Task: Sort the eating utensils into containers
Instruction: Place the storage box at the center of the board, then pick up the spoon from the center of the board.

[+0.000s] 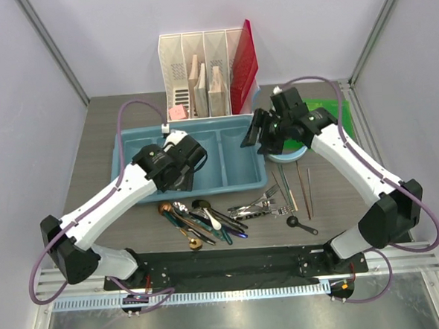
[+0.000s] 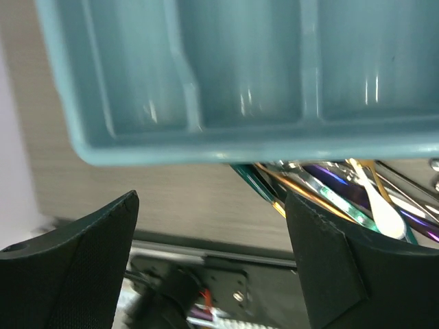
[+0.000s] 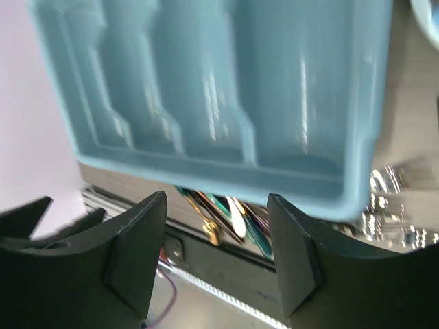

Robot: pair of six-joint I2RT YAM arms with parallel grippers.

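Note:
The light blue cutlery tray (image 1: 235, 180) lies mid-table; the compartments that show are empty. It also shows in the left wrist view (image 2: 206, 147) and the right wrist view (image 3: 226, 175). A heap of spoons and knives (image 1: 202, 218) lies in front of the tray, and shows in the left wrist view (image 2: 343, 192) and the right wrist view (image 3: 233, 212). Silver forks (image 1: 259, 204), chopsticks (image 1: 302, 182) and a small black spoon (image 1: 301, 224) lie to the right. My left gripper (image 2: 212, 260) hangs open and empty over the tray's near left part. My right gripper (image 3: 216, 253) is open and empty above the tray's right end.
A white slotted file organizer (image 1: 199, 76) with a red folder (image 1: 243, 59) stands behind the tray. A light blue round object (image 1: 286, 157) and a green item (image 1: 328, 109) sit at the right under my right arm. A black base plate (image 1: 233, 264) runs along the near edge.

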